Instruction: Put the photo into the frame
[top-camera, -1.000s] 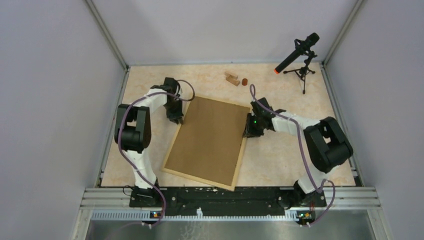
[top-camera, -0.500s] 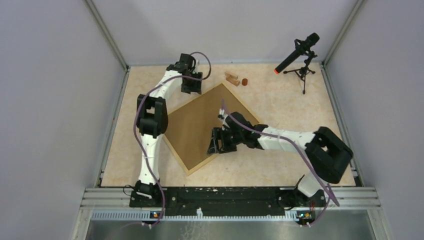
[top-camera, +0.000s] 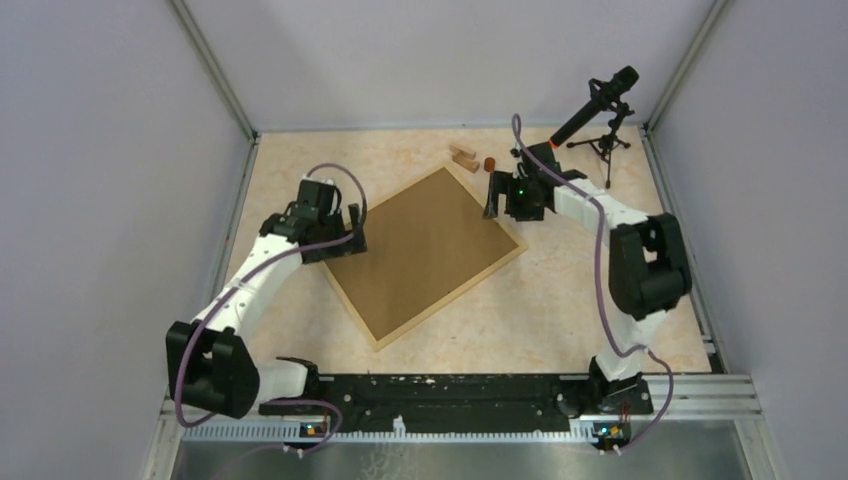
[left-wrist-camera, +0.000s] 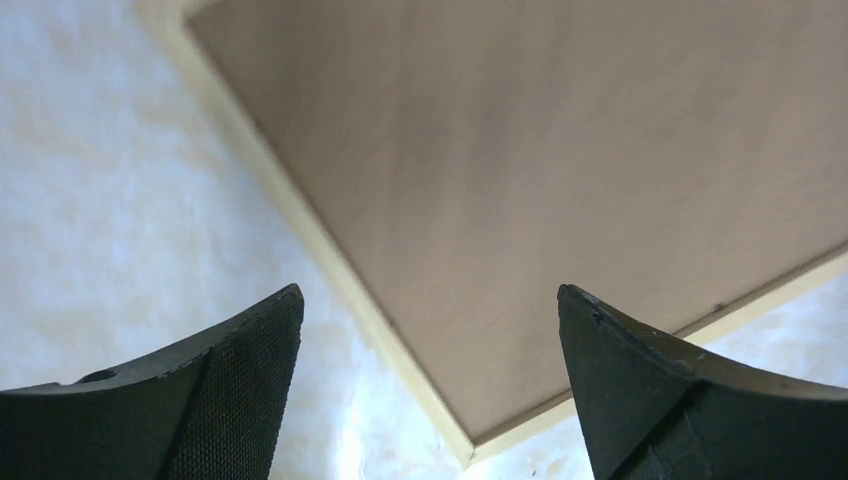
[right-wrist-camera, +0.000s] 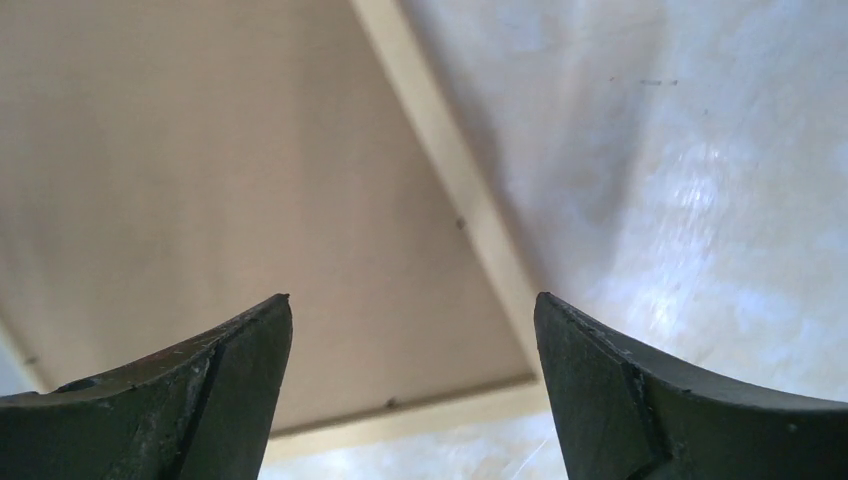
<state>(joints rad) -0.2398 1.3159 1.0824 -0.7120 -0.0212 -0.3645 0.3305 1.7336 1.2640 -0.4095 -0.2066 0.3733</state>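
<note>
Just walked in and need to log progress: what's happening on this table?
Two arms are working on the frame, which lies back-up and skewed on the table. The left hand hovers at its left corner, the right hand by its far right edge; both are open and hold nothing. Whether the photo is inside cannot be seen.

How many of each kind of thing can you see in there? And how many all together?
Arms: 2
Frame: 1
Pale blocks: 2, as far as I can tell
Red-brown peg: 1
Telescope: 1
Total: 7
</note>
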